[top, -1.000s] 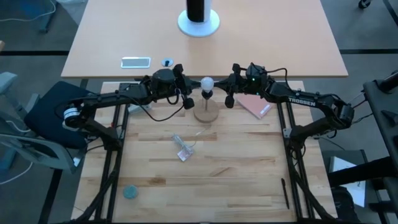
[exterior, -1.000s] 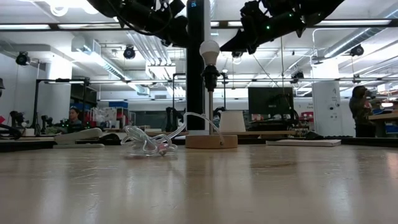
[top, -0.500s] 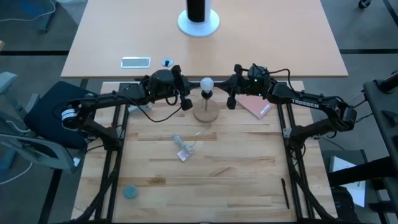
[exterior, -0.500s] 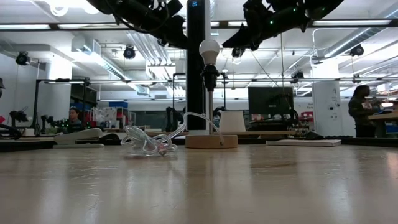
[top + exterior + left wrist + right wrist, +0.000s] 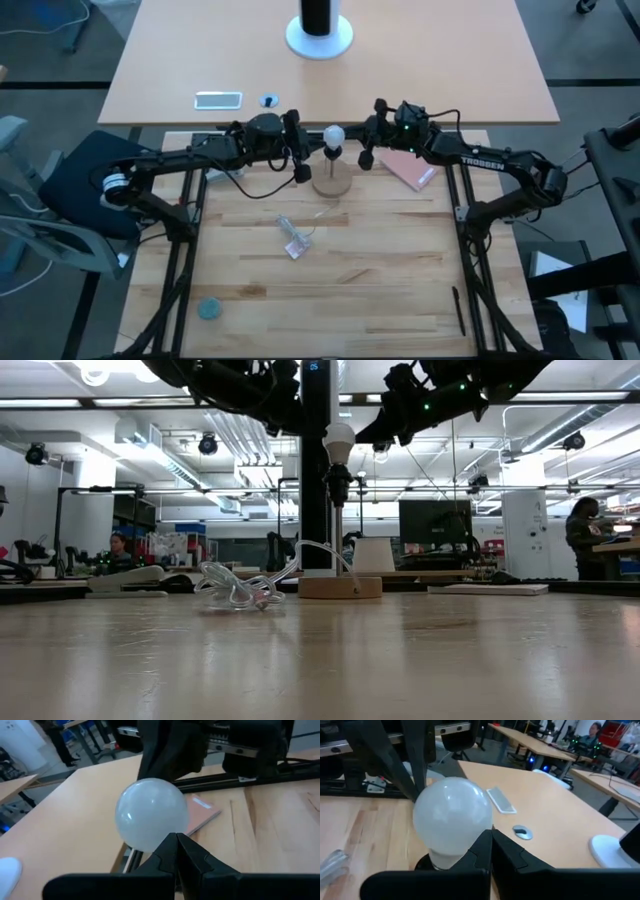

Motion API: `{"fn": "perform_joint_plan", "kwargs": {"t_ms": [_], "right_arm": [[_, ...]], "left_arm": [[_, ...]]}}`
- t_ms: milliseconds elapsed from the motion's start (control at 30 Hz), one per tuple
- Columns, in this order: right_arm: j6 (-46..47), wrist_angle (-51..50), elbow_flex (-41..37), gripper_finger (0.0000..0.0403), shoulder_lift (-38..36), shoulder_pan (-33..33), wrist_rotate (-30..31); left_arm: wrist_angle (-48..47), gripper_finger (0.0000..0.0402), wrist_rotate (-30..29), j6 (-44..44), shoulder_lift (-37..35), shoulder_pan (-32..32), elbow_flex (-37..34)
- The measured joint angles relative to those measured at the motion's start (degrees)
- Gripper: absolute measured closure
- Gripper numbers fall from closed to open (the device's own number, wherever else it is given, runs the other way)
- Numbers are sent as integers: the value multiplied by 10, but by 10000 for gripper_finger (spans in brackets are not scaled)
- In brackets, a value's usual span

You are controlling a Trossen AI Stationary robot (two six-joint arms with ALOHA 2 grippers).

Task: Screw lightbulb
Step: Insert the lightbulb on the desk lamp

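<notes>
- Here the small frosted white pear-shaped lightbulb (image 5: 332, 134) sits upright in the black socket on the round wooden stand (image 5: 332, 181).
- Left tool (image 5: 299, 158) and right tool (image 5: 369, 148) flank it, both pressed together, holding nothing.
- Spread one tool, grip the glass gently, twist squarely.

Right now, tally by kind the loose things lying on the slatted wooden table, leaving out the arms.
Lightbulb on the stand: 1
Round wooden stand: 1
Coiled clear cord: 1
Pink flat pad: 1
Small teal round thing: 1
Black pen: 1
Pale grey-white thing under the left arm: 1
Total: 7
</notes>
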Motion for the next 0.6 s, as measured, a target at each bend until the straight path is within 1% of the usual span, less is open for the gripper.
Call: {"fn": "perform_joint_plan", "kwargs": {"t_ms": [200,300,367,500,600], "right_arm": [[4,-18,0,401,-9,4,-9],[10,-28,0,401,-14,4,-13],[11,-38,0,401,-19,5,-17],[16,-48,0,401,-25,6,-20],[20,-58,0,401,-31,6,-19]], "left_arm": [[-1,401,-2,-1,0,3,0],[-1,401,-15,-1,0,5,0],[-1,401,-34,-1,0,5,0],[-1,401,-38,-1,0,7,0],[-28,401,-37,-1,-3,7,0]]}}
